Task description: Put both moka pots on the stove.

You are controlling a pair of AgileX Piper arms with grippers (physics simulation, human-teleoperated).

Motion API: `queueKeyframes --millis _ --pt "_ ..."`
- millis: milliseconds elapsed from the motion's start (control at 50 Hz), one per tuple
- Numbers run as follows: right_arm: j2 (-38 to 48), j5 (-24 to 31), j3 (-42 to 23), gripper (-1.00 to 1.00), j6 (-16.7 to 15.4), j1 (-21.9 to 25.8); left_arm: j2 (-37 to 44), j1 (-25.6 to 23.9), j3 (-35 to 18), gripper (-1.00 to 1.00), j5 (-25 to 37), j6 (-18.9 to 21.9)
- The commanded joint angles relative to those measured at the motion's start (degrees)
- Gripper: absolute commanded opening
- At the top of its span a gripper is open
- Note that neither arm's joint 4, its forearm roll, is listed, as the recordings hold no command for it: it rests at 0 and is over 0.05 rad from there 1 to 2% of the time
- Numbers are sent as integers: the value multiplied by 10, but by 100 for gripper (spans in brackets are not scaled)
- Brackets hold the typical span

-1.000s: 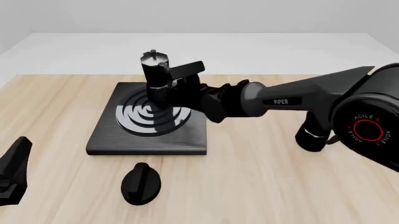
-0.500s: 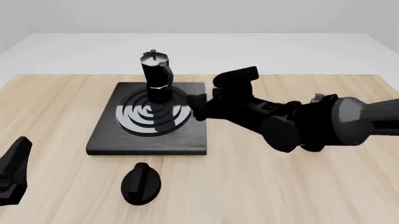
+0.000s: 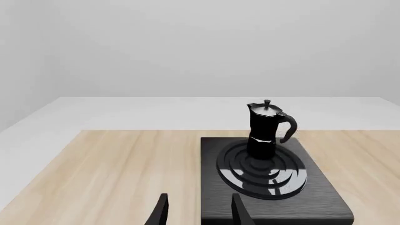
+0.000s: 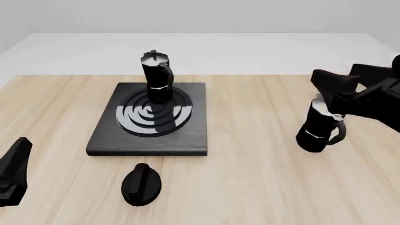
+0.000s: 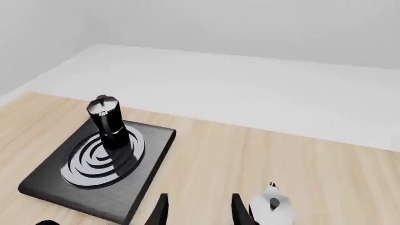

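One black faceted moka pot (image 4: 156, 77) stands upright on dark-grey square stove (image 4: 150, 121). Second pot (image 4: 320, 125) on desk (image 4: 250, 178) far right, beside right gripper (image 5: 196, 208), fingers apart, empty. Left gripper (image 3: 196, 211) likewise, near left.

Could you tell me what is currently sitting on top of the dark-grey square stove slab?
One small black faceted moka pot with a silvery lid stands upright on the far part of the dark-grey stove slab's ring burner. The pot hides the rings beneath it. Nothing else rests on the slab.
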Motion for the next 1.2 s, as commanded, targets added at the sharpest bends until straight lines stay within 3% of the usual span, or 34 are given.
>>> queueKeyframes --millis 20,120,260,300,440,1200 --pt "-188 140 16 100 -23 -117 0 0 0 100 0 0" --pt "-207 155 16 100 -32 -171 0 0 0 100 0 0" --pt "-193 142 32 100 -43 -186 0 0 0 100 0 0" --pt "-195 143 35 100 -64 -197 0 0 0 100 0 0" --pt "-178 121 55 100 -67 -215 0 0 0 100 0 0" --pt "91 -122 99 100 -53 -190 0 0 0 100 0 0"
